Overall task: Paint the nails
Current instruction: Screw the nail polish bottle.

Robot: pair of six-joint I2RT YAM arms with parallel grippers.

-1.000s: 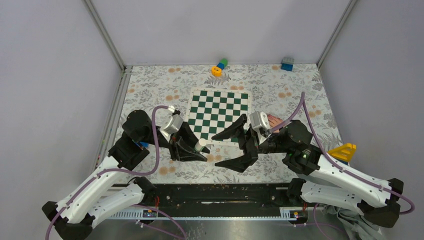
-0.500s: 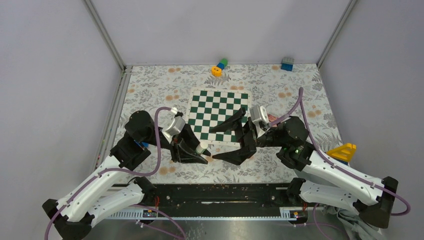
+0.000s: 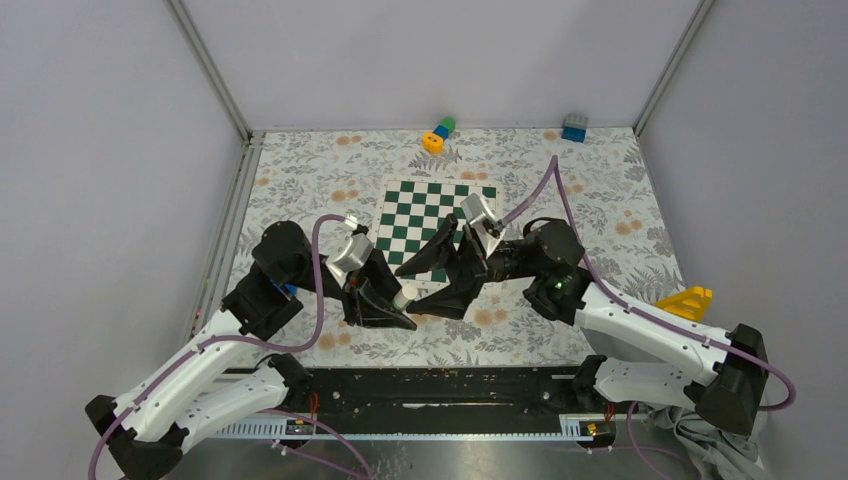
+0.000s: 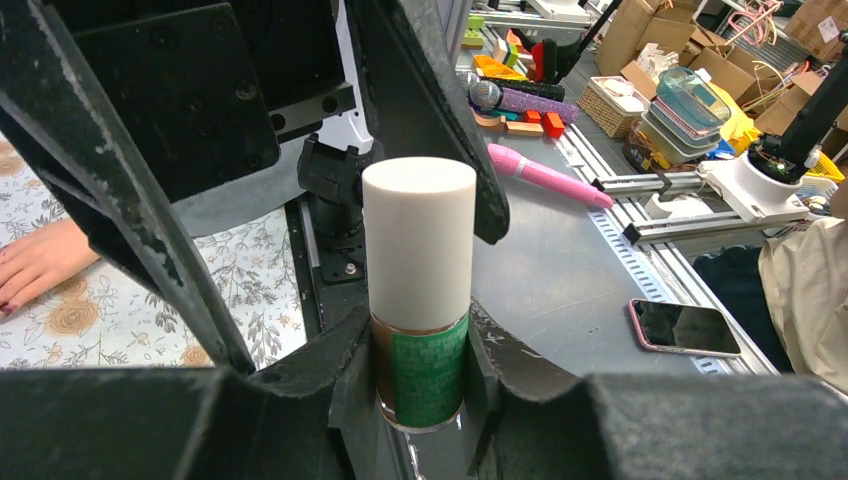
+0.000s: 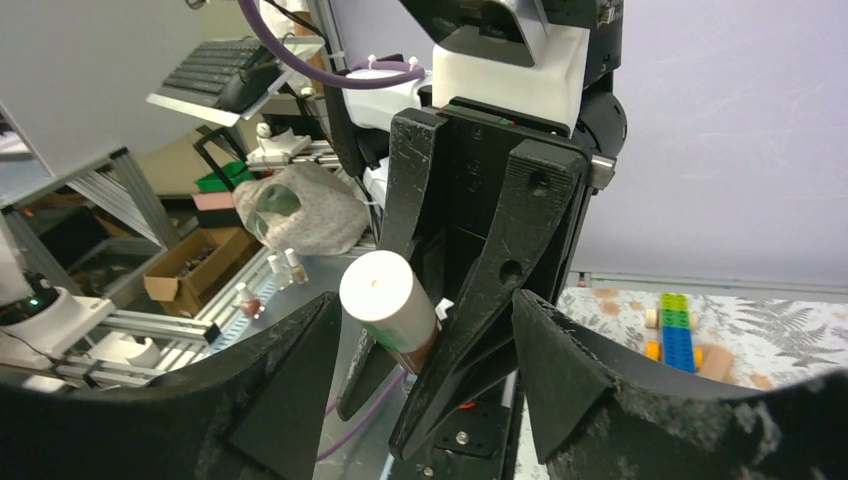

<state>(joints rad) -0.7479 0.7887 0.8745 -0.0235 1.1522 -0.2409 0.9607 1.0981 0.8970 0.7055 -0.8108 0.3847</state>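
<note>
Left gripper (image 3: 400,306) is clamped on the nail polish bottle (image 4: 418,300), right gripper (image 5: 420,325) sits open astride its white cap (image 5: 385,290), nails (image 4: 6,309) are at the left wrist view's lower-left edge; the risk is an off-centre close shoving the cap and cocking the bottle loose.

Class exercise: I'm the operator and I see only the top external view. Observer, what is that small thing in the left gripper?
Observer: A small bottle with a green label, clamped in the left gripper.
Operator: Is it already open?
Observer: No. The left wrist view shows its white cap on.
Operator: Does the right gripper have the cap?
Observer: Not yet. In the right wrist view the right gripper is open, with a finger on either side of the cap. Also, the left wrist view shows a hand resting on the floral cloth.
</note>
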